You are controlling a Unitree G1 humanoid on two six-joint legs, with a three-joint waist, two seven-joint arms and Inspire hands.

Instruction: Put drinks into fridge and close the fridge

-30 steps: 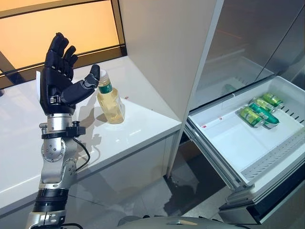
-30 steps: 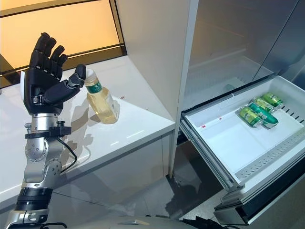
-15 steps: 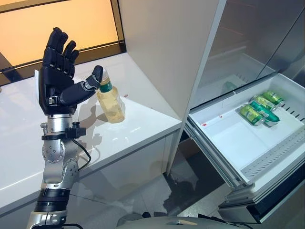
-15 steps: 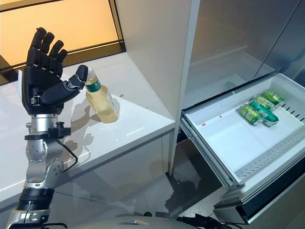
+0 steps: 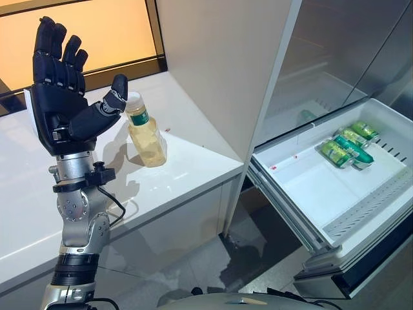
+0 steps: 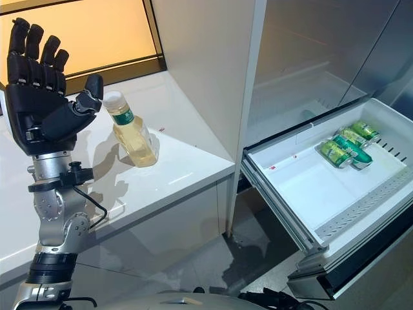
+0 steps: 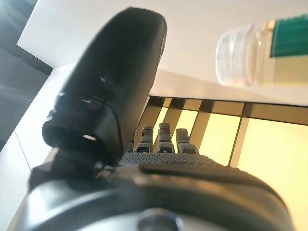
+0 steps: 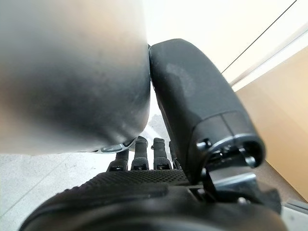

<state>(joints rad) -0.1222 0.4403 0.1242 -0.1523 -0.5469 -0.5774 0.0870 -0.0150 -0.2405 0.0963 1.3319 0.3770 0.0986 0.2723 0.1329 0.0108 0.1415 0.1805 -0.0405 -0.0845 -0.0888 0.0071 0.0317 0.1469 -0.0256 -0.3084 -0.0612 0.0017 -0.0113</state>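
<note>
Left hand (image 5: 61, 113) has risen, spread, beside bottle (image 5: 146, 132); nothing gripped

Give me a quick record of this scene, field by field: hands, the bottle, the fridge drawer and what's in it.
left hand: open, raised beside the bottle, not gripping it
right hand: just in sight at the bottom edge, fingers straight, holding nothing
bottle: upright on the white counter, yellowish drink
fridge drawer: pulled open
cans: green, lying in the drawer's far corner

One bottle (image 5: 146, 130) on the counter (image 5: 193, 165) — four cans (image 5: 348, 144) in the drawer (image 5: 303, 187).
</note>
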